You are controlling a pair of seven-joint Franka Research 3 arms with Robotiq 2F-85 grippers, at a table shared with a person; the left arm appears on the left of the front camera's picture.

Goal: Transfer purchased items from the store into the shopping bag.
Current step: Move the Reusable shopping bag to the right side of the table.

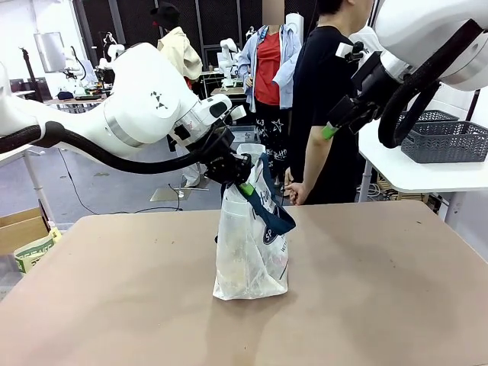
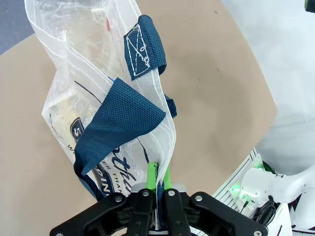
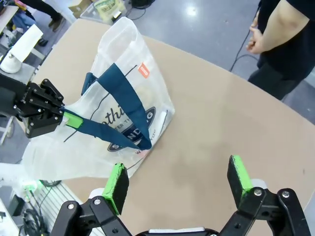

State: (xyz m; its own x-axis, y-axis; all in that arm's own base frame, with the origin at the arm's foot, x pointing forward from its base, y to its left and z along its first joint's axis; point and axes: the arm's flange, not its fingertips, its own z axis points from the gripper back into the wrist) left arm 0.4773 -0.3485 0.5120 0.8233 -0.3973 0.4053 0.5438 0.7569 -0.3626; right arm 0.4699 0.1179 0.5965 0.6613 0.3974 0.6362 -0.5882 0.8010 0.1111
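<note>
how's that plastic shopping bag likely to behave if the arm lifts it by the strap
Probably floppy: the shopping bag has thin, creased translucent walls that sag where the left gripper, shut on the navy strap, pulls its rim. It likely weighs little, with faint contents low inside. It may swing or tip, held by one strap only.

Workshop room behind a brown desk

The brown desk (image 1: 366,305) has a matte top and a rounded far edge. Beyond it lies a pale grey, glossy floor (image 1: 114,191) with cables trailing across it. At the right stands a white side table (image 1: 412,171) carrying a dark grey perforated basket (image 1: 446,141). At the left edge, cardboard boxes (image 1: 23,232) sit on the floor. Dark panelled walls (image 1: 206,19) close the back, with cluttered workbenches (image 1: 72,95) in front.
</note>
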